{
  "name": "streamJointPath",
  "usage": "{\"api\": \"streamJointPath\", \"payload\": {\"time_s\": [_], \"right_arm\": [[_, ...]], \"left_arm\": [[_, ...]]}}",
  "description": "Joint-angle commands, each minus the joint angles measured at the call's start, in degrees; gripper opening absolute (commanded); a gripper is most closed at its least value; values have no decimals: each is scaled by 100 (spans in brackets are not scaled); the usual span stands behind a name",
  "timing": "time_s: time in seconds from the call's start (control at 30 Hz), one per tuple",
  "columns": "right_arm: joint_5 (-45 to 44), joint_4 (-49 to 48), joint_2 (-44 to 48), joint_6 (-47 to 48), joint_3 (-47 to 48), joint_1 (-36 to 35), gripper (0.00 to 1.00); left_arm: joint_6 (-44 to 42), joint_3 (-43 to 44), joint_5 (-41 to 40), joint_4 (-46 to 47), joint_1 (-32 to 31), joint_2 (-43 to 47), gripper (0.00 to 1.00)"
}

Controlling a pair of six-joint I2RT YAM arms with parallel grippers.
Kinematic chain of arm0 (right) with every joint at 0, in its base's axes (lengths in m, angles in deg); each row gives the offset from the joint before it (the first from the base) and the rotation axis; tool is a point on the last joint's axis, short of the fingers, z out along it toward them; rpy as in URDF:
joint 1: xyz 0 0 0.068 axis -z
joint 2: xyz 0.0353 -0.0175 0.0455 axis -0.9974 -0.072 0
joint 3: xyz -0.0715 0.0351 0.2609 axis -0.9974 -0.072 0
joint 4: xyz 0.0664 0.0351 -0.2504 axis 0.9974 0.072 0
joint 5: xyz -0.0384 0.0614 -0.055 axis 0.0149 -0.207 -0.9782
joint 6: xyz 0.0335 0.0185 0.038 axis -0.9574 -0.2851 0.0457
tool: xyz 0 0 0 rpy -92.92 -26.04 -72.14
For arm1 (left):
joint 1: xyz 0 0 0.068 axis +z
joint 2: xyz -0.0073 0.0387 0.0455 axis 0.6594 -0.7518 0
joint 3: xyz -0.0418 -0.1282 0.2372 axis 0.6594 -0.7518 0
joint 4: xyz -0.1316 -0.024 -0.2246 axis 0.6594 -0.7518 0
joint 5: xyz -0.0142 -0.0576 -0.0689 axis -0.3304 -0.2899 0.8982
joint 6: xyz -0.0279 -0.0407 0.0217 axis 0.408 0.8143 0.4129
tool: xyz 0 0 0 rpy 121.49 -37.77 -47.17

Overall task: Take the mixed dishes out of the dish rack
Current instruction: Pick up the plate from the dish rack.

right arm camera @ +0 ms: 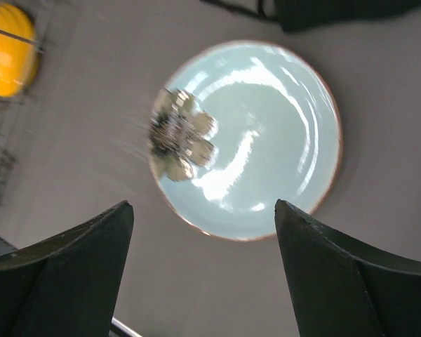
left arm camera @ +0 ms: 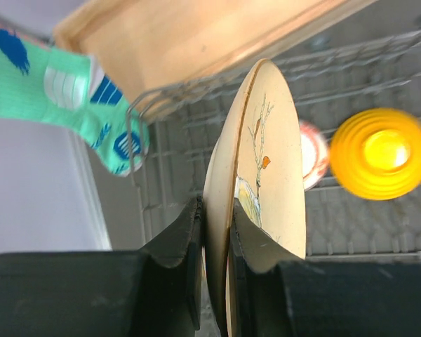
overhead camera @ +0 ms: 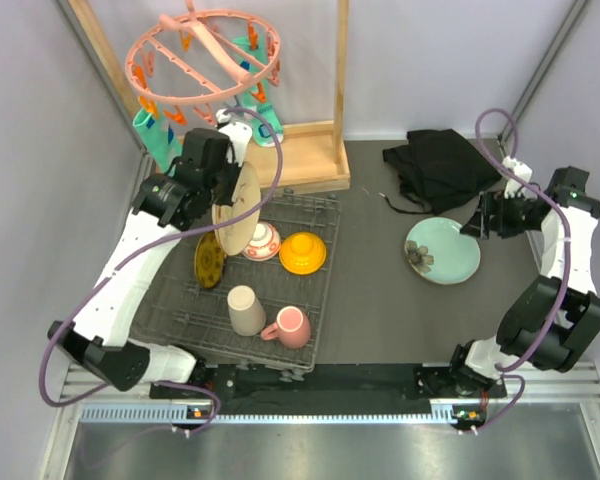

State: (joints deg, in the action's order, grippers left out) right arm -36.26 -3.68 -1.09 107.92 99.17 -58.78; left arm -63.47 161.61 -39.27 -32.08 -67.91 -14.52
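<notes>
Fingers (left arm camera: 186, 239) of our left gripper (left arm camera: 214, 210) clench the cream bird plate (left arm camera: 266, 182) on edge over the rack (overhead camera: 315, 300); our right gripper (right arm camera: 203, 205) hangs released above the green plate (right arm camera: 266, 126).

Notes from my feed. Left arm (overhead camera: 120, 275) and right arm (overhead camera: 570, 215): white link shells, black joint housings. A purple cable (overhead camera: 44, 370) loops loosely along each arm. Fingers (left arm camera: 172, 274) are matte black and wedge-shaped. Both black bases sit on the black rail (overhead camera: 330, 378), one towards each end.
</notes>
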Motion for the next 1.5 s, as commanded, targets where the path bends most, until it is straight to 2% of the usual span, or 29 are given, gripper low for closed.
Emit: {"api": "streamJointPath", "payload": {"time_s": [0.0,0.07,0.2,0.33,0.5,0.8,1.1,1.47], "right_arm": [[1565,638,324,-100,1138,-125,82],[2284,929,386,-39,1482,-318,83],[2754,1536,517,382,2334,-1081,84],[2543,862,763,-91,2398,-1899,84],[2508,236,615,-838,2739,-2681,88],[1920,96,202,-927,2996,-3798,89],[1533,-159,26,-1049,3022,-4528,90],[803,-344,-659,-1199,3496,-5592,89]], "left_arm": [[48,256,1029,1481,-15,702,0],[127,63,1505,1729,-6,859,0],[320,-262,2761,2353,-7,1062,0],[540,-482,3903,2757,-15,1124,0],[767,-772,4696,3285,-7,1194,0],[892,-817,5540,3478,-15,1115,0],[918,-913,5611,3514,-15,1133,0],[1015,-1080,5928,3646,-15,1229,0]]}}
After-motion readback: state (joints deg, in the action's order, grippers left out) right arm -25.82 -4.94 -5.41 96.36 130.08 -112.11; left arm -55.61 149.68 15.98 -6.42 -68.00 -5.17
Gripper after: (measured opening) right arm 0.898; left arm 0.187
